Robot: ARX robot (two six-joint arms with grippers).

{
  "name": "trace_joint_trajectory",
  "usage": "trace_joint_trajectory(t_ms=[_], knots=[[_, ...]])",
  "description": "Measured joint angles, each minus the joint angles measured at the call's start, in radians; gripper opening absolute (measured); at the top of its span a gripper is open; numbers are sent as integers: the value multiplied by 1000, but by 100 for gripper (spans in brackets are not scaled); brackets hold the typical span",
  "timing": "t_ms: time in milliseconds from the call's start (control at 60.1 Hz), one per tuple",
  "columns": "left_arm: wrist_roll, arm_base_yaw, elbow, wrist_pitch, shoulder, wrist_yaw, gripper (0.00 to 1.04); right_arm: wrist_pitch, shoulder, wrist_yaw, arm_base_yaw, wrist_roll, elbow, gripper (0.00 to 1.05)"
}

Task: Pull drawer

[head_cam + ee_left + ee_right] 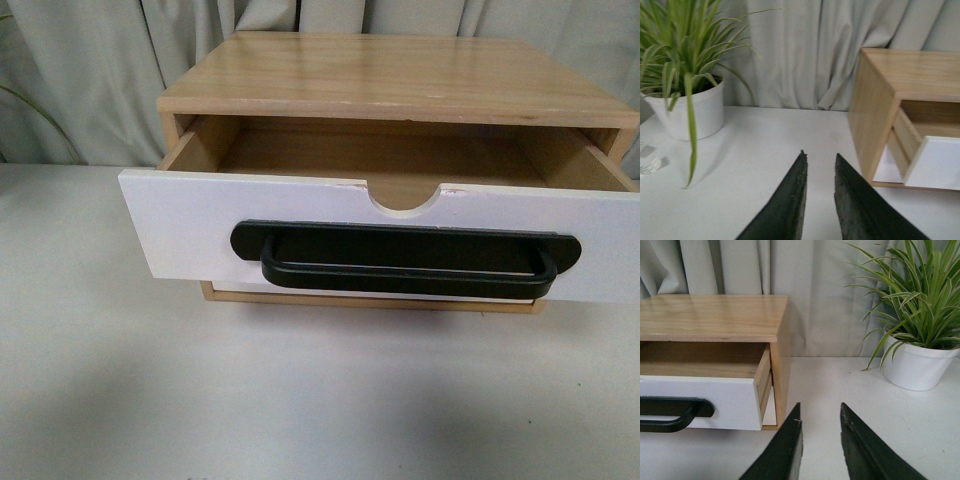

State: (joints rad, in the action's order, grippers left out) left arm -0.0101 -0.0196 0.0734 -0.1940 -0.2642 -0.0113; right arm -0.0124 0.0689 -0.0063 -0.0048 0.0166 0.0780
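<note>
The drawer with its white front, half-round notch and long black bar handle stands pulled out of the wooden cabinet; its inside looks empty. Neither arm shows in the front view. My left gripper is open over the white table, apart from the cabinet, with the drawer's front beside it. My right gripper is open too, off the cabinet's other side, near the drawer and the handle's end. Nothing lies between either pair of fingers.
A second plain white front shows under the open drawer. A potted plant stands by the left gripper, another potted plant by the right. A clear glass object sits at the table's edge. Curtains hang behind.
</note>
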Motion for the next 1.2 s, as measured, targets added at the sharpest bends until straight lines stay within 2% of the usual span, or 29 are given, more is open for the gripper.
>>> trace_joint_trajectory(t_ms=[33,67,283,399,948,982,1082,1198], knots=[[0,14,-7,6,13,1,5,0,-5,5,0,-2,-5,5],[5,16,-14,13,24,9,4,1,-10,3,0,-1,-11,1],[8,18,-37,48,82,11,4,7,-35,5,2,-4,-39,1],[9,18,-64,192,229,11,4,8,-63,4,2,-4,-71,1],[9,19,-64,194,260,11,4,10,-65,5,2,-5,-71,1],[9,19,-64,194,260,11,4,10,-65,5,2,-4,-71,3],[11,19,-64,194,260,11,21,10,-65,5,2,-4,-71,21],[11,19,-64,193,260,11,51,10,-65,5,2,-4,-71,51]])
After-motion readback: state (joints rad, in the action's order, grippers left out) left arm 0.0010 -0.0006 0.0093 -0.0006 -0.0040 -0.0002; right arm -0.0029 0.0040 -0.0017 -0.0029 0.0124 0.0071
